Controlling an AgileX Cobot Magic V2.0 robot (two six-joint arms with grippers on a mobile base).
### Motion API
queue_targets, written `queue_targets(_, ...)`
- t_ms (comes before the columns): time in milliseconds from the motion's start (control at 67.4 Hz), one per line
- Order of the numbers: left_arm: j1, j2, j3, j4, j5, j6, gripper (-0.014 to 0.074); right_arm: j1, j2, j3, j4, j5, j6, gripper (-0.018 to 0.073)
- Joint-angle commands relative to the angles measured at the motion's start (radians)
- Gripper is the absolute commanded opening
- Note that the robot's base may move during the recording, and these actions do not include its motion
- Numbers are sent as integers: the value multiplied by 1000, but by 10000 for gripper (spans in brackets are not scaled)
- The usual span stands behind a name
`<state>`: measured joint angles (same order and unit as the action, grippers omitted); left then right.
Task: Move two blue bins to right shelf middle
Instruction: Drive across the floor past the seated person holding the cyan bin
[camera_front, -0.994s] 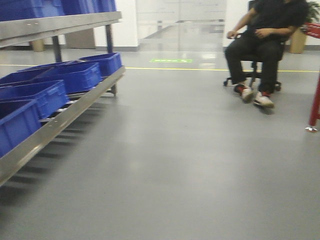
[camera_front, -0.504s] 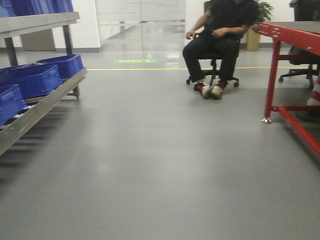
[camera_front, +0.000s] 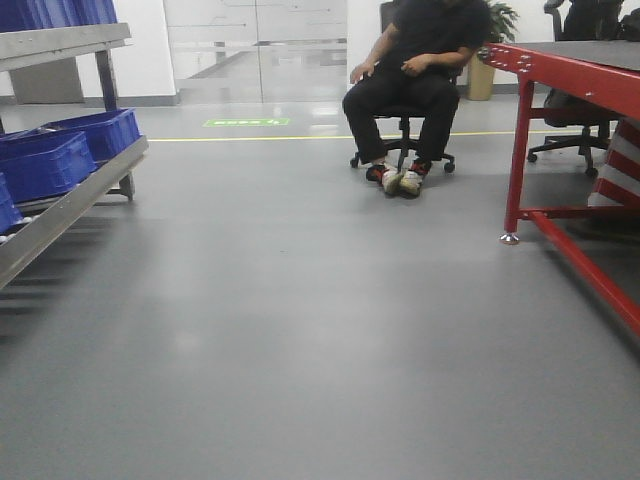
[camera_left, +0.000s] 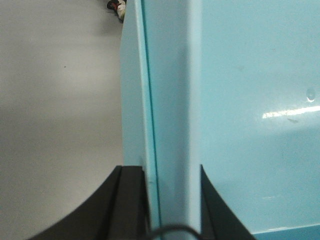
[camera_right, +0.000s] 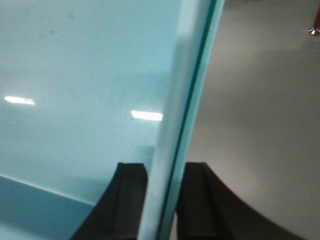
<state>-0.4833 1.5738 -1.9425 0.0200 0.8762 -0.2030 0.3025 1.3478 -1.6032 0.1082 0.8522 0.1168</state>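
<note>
Left wrist-mounted view: left claw (camera_left: 169, 175) pinches wall of blue bin (camera_left: 250, 100).

A man (camera_front: 415, 50) in black sits on a wheeled office chair (camera_front: 402, 152) beside a red metal table (camera_front: 560, 70) on a glossy grey floor (camera_front: 300, 330) crossed by a yellow line (camera_front: 250, 138) and a green marking (camera_front: 246, 122), with a glass partition (camera_front: 255, 50), a white wall (camera_front: 140, 50) and a potted plant (camera_front: 497, 25) behind him.
</note>
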Motion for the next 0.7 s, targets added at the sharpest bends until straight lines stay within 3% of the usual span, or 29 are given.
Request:
queue_targets(0,0,-18,-18,-33,-138,-10,-111,0,-19,-14,11,-58,-27,-154)
queue_targets(682,0,-18,-18,-33,-138,-10,-111,0,-19,-14,11,-58,-27,-154)
